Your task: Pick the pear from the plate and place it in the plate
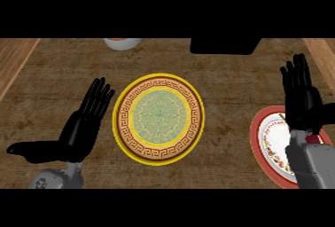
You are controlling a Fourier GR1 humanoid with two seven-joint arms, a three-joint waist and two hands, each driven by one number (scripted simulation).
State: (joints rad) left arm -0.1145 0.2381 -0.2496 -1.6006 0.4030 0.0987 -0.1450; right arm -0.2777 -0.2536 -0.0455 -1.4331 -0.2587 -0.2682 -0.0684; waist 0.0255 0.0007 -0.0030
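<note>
A yellow-rimmed plate (158, 119) with a brown key border and green centre lies mid-counter with nothing on it. A red-rimmed white plate (270, 142) sits at the right, partly covered by my right forearm and hand. A bit of the dark red pear shows on it, beside my right wrist. My right hand (302, 95) hovers over the red plate's upper part with fingers straight, pointing away. My left hand (82, 126) rests left of the yellow plate, fingers straight and thumb out to the left.
A white cup or bowl (122, 43) stands at the far edge, left of centre. A black box (224, 45) sits at the far edge right of centre. Lighter wooden strips (13, 62) border the counter on both sides.
</note>
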